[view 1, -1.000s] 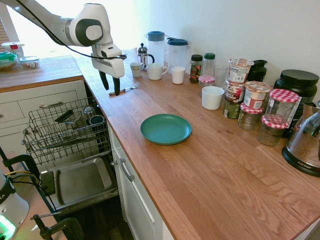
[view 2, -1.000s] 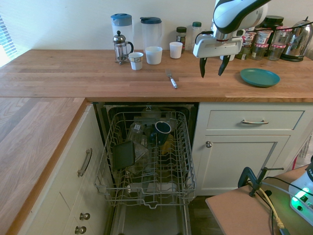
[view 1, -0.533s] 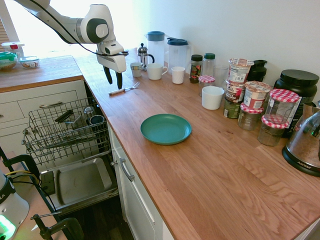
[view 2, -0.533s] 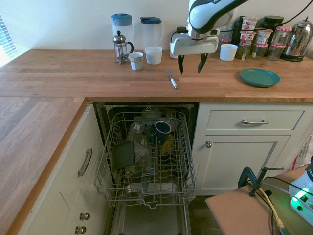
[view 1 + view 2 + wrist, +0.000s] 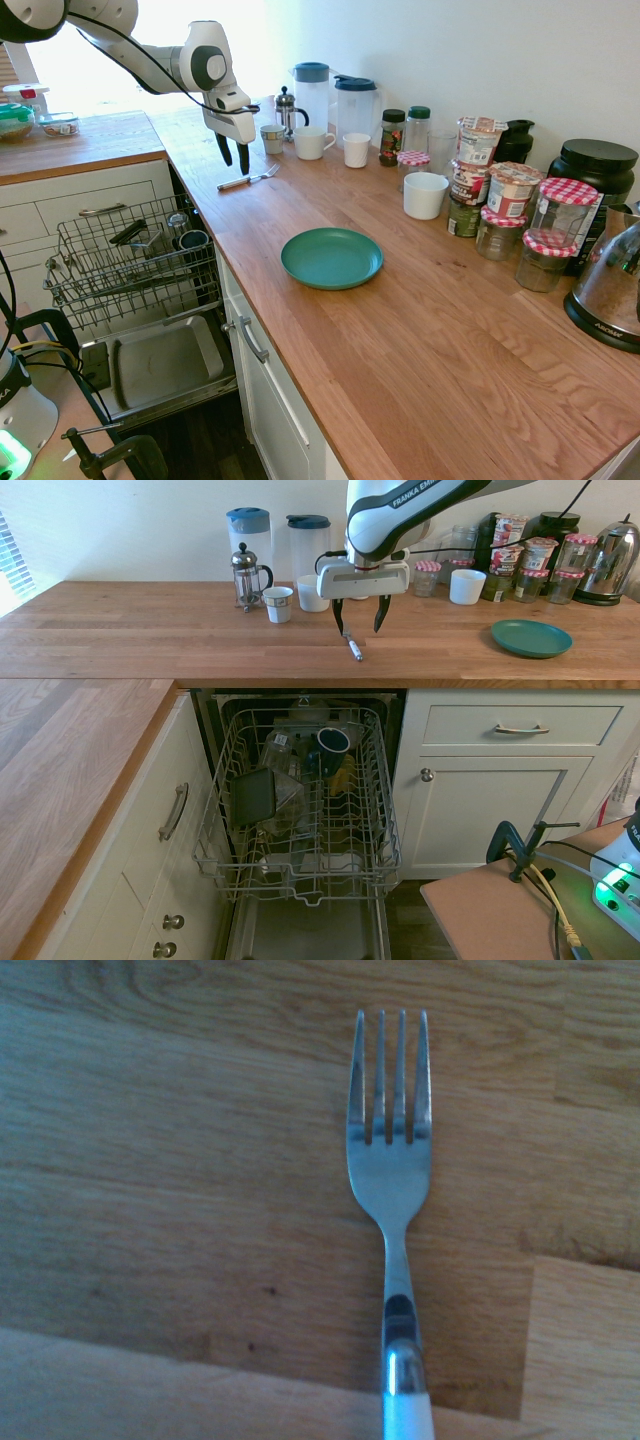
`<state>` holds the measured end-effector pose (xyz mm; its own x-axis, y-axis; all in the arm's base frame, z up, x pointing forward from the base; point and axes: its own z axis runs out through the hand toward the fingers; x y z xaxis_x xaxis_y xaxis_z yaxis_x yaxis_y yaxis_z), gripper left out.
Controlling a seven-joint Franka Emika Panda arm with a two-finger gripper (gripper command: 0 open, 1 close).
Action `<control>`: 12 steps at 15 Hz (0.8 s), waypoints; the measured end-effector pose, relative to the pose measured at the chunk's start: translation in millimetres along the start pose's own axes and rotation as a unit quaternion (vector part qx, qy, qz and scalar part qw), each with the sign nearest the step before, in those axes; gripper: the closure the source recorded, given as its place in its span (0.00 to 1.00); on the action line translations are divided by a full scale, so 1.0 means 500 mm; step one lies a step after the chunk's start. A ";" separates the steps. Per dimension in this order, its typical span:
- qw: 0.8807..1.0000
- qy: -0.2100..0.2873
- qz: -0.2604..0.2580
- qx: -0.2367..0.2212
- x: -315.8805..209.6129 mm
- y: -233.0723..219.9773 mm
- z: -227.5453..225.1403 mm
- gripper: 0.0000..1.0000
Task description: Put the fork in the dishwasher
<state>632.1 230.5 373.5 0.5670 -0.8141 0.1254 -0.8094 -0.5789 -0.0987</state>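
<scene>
stage: approach, nothing grasped | gripper (image 5: 358, 616): fingers spread, empty, above the fork | fork (image 5: 350, 642): flat on the worktop (image 5: 150, 630) near its front edge, above the dishwasher (image 5: 300, 810) | dishwasher: rack out | left: descend, grasp, carry, drop in rack

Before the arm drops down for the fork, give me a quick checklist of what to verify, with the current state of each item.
1. Jaws of the two-finger gripper open: ok.
2. Gripper over the slim silver metal fork: ok, it hangs well above, and the wrist view shows the tines centred.
3. Fork lying flat and free on the wooden countertop: ok, nothing touches it.
4. Small white cup clear of the descent: ok, it stands apart.
5. Dishwasher's grey wire rack pulled out: ok.
6. Free slot for the fork in the rack: cannot tell, dishes already sit in it.
</scene>
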 end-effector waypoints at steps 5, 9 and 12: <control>1.000 0.001 0.021 -0.017 0.006 -0.051 0.047 0.00; 0.999 0.000 0.031 -0.023 0.021 -0.067 0.070 0.00; 0.999 -0.004 0.034 -0.023 0.021 -0.069 0.069 1.00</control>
<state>671.3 240.5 344.4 0.5117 -0.8518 0.1122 -0.8520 -0.5199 -0.0614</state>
